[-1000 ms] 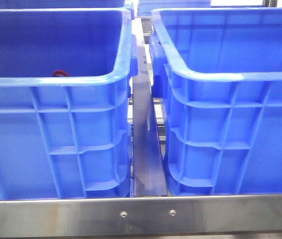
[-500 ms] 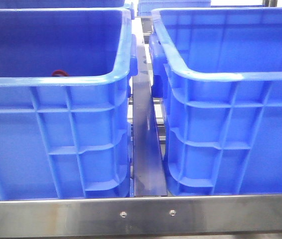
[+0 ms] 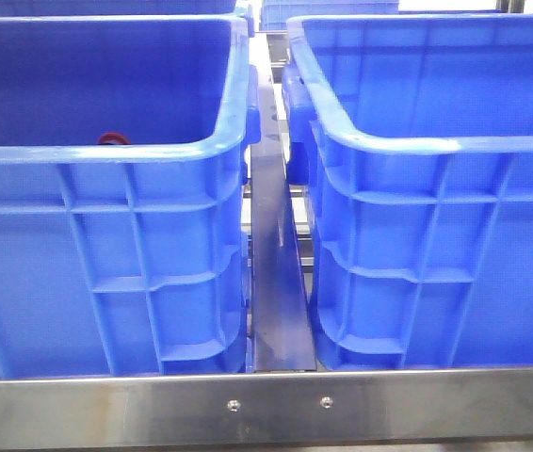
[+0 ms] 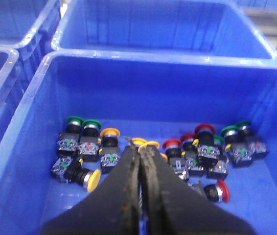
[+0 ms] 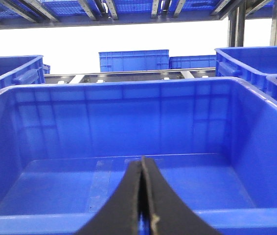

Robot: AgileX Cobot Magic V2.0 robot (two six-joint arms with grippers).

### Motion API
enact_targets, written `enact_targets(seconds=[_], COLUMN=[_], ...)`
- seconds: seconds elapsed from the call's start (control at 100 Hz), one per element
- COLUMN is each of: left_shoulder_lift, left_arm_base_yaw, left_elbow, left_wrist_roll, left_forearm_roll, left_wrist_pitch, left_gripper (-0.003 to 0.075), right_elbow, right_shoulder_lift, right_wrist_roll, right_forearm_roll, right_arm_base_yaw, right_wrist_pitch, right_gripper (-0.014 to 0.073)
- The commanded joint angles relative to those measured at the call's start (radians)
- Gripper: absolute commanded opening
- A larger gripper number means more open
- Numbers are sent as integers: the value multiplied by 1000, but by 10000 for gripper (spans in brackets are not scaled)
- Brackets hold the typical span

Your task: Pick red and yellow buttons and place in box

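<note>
In the left wrist view a blue crate (image 4: 128,56) holds several push buttons on black bodies. Red-capped buttons (image 4: 172,144) lie toward one side, one more red one (image 4: 222,190) lies apart. Yellow-capped buttons (image 4: 110,132) lie in the middle, and one (image 4: 92,180) lies on its side. My left gripper (image 4: 139,149) is shut and empty, hovering above the yellow ones. My right gripper (image 5: 142,161) is shut and empty over the near rim of an empty blue box (image 5: 55,186). In the front view only a red piece (image 3: 109,138) peeks over the left crate's rim; neither gripper shows there.
Green-capped buttons (image 4: 73,119) lie mixed in with the others. In the front view the left crate (image 3: 106,155) and right crate (image 3: 436,146) stand side by side, with a metal strip (image 3: 276,282) between and a steel rail (image 3: 266,405) in front. More blue crates (image 5: 133,61) stand behind.
</note>
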Motion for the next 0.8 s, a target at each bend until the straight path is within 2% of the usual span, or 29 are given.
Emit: enact_targets(seconds=[0.0,0.22,0.56,0.66,0.79], left_shoulder_lift=[120,364,526,527,527], left_arm_base_yaw=[3,3,3,3,3], left_elbow=[-135,-313,-336,-336,-336], left_wrist_roll=[27,51,51,51,51], left_forearm_roll=[-14,-17,-24,-24,-24], left_wrist_pitch=[33,153,163,165,165], left_gripper=[-19,-19,-8,76,319], right_elbow=[-12,-12,-12,-12,-12], right_shoulder_lift=[-26,-26,-26,-26,-26], right_wrist_roll=[-3,-3,-3,-3,-3], right_forearm_roll=[-8,-8,-8,-8,-8], right_arm_base_yaw=[-6,-6,-6,-6,-6], right_wrist_pitch=[-77,-77,-77,-77,-77], right_gripper=[-105,-105,-105,-105,-105])
